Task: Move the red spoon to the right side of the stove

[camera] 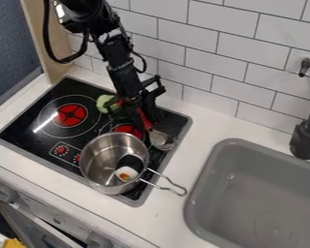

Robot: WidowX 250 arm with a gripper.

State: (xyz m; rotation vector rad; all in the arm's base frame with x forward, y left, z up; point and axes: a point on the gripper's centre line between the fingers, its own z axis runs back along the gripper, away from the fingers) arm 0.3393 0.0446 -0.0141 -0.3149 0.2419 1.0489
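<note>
Red spoon [144, 119] lies partly behind the hand, toward the back right of the stove [28, 131]; whether it rests on the glass or is slightly raised cannot be told.

Farthest left, the red burner [70, 115] sits well apart from the likely path, so trouble there seems improbable. Next comes the green object [106, 103], near the hand; a low sideways swing could nudge it or drag it along, simply because so little room separates them.

In front stands the metal pot [109, 145], its back rim near the spoon. If the spoon were carried low or turned toward the camera, it might knock that rim, shifting the pot and sliding the small food piece [127, 174] inside it.

The hand [145, 102] hangs over the spoon's red handle. It is partly open, but whether it has hold of anything cannot be told. Should its grip be shallow or off-centre, the heavier-looking bowl [162, 139] could tip down and twist the spoon loose.

Farther right, the pot's wire handle [181, 193] reaches past the stove's edge; setting the spoon too near the front might hook the 2 together. The bowl is already near the right edge, so only a short move seems needed. An overshoot would leave the spoon on the tabletop [216, 126] or, less likely, in the sink [193, 203].
</note>
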